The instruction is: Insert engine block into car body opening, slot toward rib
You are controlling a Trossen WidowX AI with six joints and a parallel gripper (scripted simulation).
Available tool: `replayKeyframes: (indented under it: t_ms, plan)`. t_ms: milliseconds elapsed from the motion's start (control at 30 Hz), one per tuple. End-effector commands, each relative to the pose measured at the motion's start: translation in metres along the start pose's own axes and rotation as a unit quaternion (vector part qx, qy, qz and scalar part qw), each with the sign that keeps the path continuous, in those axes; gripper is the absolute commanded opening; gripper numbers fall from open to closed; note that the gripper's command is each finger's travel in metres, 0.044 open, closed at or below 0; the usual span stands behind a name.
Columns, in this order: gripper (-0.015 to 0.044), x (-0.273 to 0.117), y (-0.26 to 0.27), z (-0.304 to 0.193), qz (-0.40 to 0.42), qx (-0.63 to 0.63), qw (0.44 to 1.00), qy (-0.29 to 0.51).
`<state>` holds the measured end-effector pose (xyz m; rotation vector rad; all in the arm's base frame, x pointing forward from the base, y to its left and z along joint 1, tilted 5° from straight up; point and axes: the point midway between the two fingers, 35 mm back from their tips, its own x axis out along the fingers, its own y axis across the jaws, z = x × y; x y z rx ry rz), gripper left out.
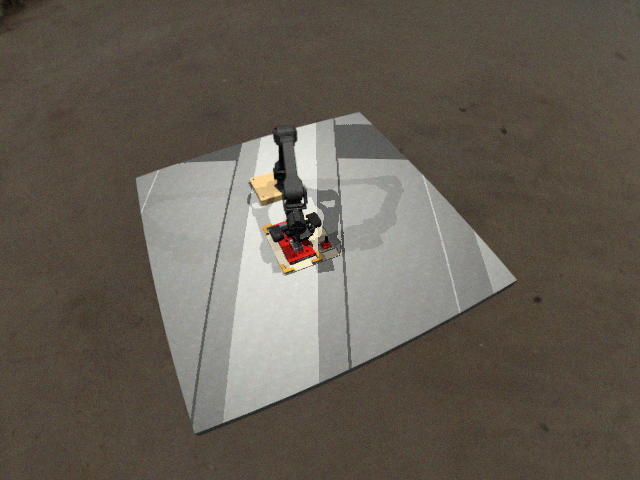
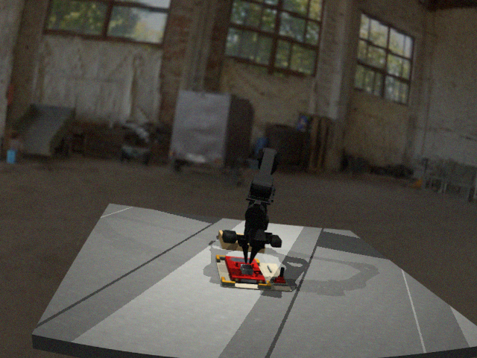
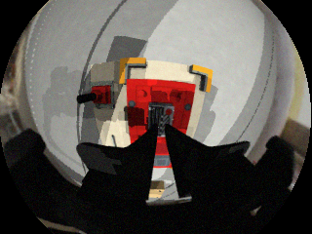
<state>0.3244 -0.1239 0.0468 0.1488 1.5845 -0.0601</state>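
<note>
The red car body [image 1: 298,256] [image 2: 233,268] [image 3: 139,90] lies between the orange corner brackets. The grey engine block [image 1: 296,246] [image 2: 247,268] [image 3: 160,113] is in its opening; the wrist view shows slots on the block's left part. Whether it is seated all the way down cannot be told, and I cannot make out the rib clearly. My gripper [image 2: 249,262] [image 3: 160,127] is nearly closed, with only a narrow gap and nothing between its fingertips. The tips are right over the block's near end; whether they touch it is unclear.
The cream base plate [image 1: 309,264] [image 3: 168,70] has orange corner brackets [image 1: 287,269] [image 3: 202,77]. Beside the car body stands a small red piece with a black upright lever [image 1: 326,243] [image 2: 282,275] [image 3: 99,96]. A wooden block [image 1: 265,188] [image 2: 226,243] lies behind, near the arm.
</note>
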Motion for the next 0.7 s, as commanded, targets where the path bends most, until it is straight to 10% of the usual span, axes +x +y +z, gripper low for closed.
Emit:
replayKeyframes:
  t_ms: [0,533,667]
  plan:
    - [0.0,0.0002,-0.0004,-0.0007,-0.002,0.003,1.0,0.002]
    - [0.0,0.0002,-0.0004,-0.0007,-0.002,0.003,1.0,0.002]
    - [0.0105,0.0002,-0.0004,-0.0007,-0.002,0.003,1.0,0.002]
